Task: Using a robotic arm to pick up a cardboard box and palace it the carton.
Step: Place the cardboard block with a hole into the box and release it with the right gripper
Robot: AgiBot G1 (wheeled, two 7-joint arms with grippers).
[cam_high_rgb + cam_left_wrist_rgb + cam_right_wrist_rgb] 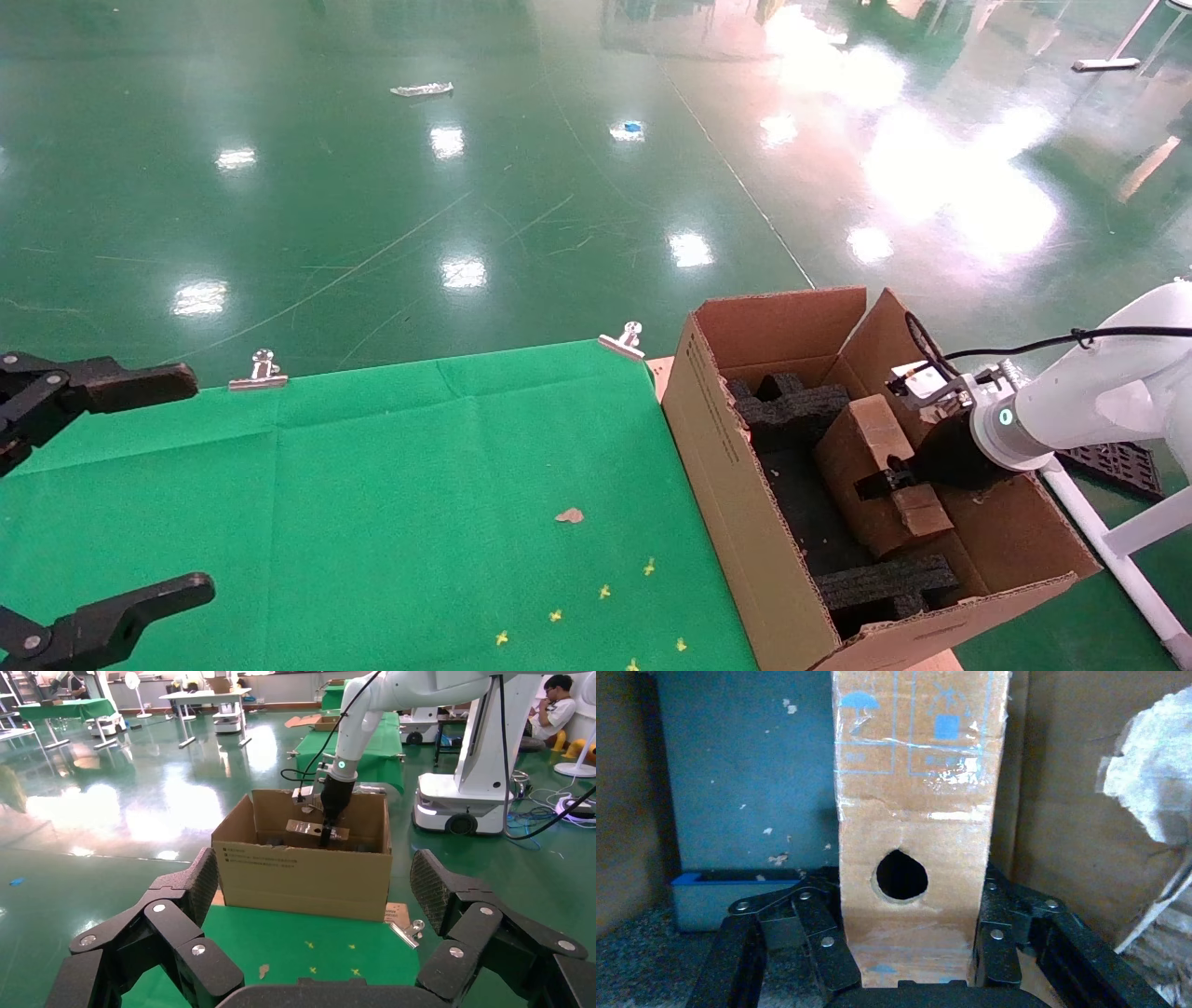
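The cardboard box (875, 475) is held clamped in the right tool (896, 480) inside the carton (736, 485), between the black foam inserts (792, 405). Placement is judged under way; lowering and release are called for next. The left tool (309, 952) is parked apart over the green tabletop (372, 503)

Right robotic arm (1108, 396): glossy white shell, black cylindrical wrist, glowing teal ring light, grey camera block, black cable looping off wrist. Right tool (912, 952): black multi-link fingers, silver rivets. Left tool (316, 952): all black, 2 linked fingers (176, 917), textured pads, silver screws.
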